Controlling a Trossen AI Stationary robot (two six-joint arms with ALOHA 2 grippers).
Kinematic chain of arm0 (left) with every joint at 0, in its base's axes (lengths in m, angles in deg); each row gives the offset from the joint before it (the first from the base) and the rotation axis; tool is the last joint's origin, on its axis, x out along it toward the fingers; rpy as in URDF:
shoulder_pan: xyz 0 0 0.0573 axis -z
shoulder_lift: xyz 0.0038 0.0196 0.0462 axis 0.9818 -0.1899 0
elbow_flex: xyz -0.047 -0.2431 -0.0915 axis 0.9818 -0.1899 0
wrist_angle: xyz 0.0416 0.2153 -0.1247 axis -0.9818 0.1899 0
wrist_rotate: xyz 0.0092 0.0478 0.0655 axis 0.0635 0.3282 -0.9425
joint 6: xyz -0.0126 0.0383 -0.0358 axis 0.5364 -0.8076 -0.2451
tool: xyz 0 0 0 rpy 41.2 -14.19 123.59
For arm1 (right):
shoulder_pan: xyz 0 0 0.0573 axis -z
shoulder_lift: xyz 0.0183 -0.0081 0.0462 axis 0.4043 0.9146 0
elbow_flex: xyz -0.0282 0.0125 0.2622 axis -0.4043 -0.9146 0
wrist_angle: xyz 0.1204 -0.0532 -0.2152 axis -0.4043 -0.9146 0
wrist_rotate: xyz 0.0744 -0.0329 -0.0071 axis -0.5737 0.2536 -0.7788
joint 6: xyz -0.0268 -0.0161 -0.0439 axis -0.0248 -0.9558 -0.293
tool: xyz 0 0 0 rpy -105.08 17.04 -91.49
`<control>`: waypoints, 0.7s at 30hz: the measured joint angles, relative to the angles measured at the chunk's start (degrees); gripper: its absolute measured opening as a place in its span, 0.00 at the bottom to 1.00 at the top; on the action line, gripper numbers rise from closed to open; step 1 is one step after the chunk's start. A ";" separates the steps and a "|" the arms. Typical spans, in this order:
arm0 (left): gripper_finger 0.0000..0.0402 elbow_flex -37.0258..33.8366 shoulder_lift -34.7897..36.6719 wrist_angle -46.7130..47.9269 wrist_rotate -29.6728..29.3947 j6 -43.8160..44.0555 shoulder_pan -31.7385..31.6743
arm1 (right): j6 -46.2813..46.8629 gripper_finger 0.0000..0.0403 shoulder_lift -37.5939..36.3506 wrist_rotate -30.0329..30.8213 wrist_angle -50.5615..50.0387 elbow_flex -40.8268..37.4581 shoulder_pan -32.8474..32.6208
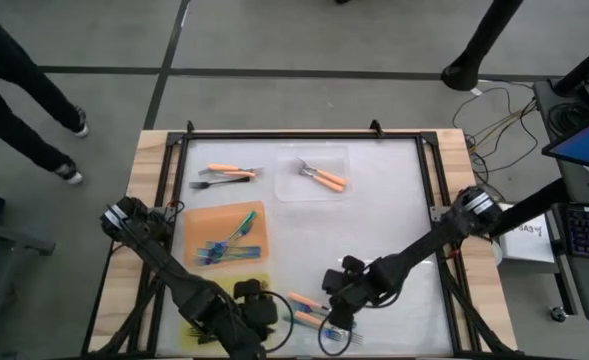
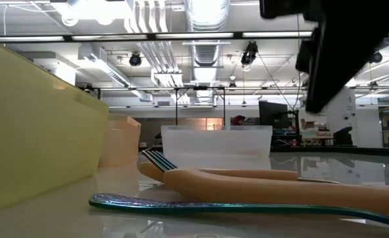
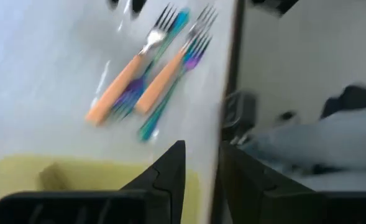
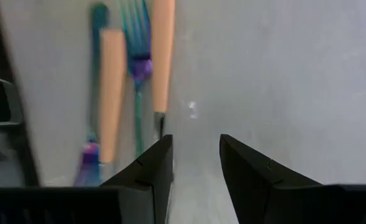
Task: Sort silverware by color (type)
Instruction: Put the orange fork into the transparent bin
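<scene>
Teal forks gathered in orange tray by colour | right gripper part-open, empty, beside unsorted forks | left gripper slightly open, empty, near yellow tray

Left arm is reaching in from the table's left edge toward the near edge, left gripper raised at the front, fingers parted with a narrow gap. Right arm is stretching diagonally from the right edge toward front centre, right gripper just beside the left one, fingers apart and holding nothing.
</scene>
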 joint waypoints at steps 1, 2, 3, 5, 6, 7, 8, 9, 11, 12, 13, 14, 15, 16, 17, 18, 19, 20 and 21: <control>0.19 0.00 0.00 -1.86 -0.22 0.01 0.00 | 0.00 0.31 1.13 -0.02 -0.17 0.33 -0.19; 0.19 0.00 0.00 -3.50 -0.26 0.01 0.00 | 0.00 0.31 2.00 0.00 -0.11 0.72 -0.37; 0.19 0.00 0.00 -4.89 -0.26 0.01 0.02 | -0.04 0.31 2.80 -0.07 -0.03 1.14 -0.48; 0.19 0.00 0.00 -7.08 -0.29 -0.01 0.15 | -0.53 0.31 4.28 -0.03 0.09 2.26 -0.65; 0.19 0.00 -0.01 -7.91 -0.36 -0.21 0.21 | -0.86 0.31 4.99 -0.01 0.18 2.78 -0.79; 0.19 0.00 -0.03 -8.59 -0.35 -0.35 0.27 | -1.23 0.31 5.72 -0.03 0.13 3.27 -0.86; 0.19 0.00 -0.04 -9.18 -0.35 -0.40 0.40 | -1.65 0.31 6.35 -0.02 0.11 3.74 -0.95; 0.19 0.00 -0.04 -9.46 -0.35 -0.40 0.48 | -2.17 0.31 6.94 -0.06 0.05 4.11 -1.00; 0.19 0.00 -0.04 -9.50 -0.37 -0.42 0.72 | -2.86 0.31 7.81 0.01 0.14 4.90 -1.00; 0.19 0.00 -0.04 -9.40 -0.35 -0.51 0.93 | -3.21 0.31 8.17 0.04 0.13 5.19 -1.00; 0.19 0.00 -0.06 -9.25 -0.36 -0.57 1.16 | -3.63 0.31 8.65 0.05 0.17 5.48 -1.00; 0.19 0.00 -0.07 -9.29 -0.37 -0.60 1.38 | -3.85 0.31 9.18 0.11 0.43 5.68 -1.00; 0.19 0.00 -0.07 -9.30 -0.37 -0.60 1.60 | -3.86 0.31 9.90 0.04 0.68 5.74 -1.00; 0.19 0.00 -0.07 -9.29 -0.37 -0.54 1.80 | -3.87 0.31 10.50 0.02 0.79 5.83 -1.00; 0.19 0.00 -0.07 -9.32 -0.37 -0.50 2.01 | -3.95 0.31 11.13 0.04 1.02 6.10 -1.00; 0.19 0.00 -0.07 -9.31 -0.37 -0.45 2.27 | -4.28 0.31 11.56 0.04 1.27 6.56 -1.00; 0.19 0.00 -0.07 -9.33 -0.37 -0.44 2.46 | -4.43 0.31 11.95 -0.06 1.60 6.90 -1.02; 0.19 0.00 -0.07 -9.33 -0.37 -0.43 2.62 | -4.72 0.31 12.53 -0.06 1.51 7.19 -1.03; 0.19 0.00 -0.07 -9.32 -0.37 -0.43 2.78 | -5.00 0.31 13.00 0.26 1.29 7.47 -1.04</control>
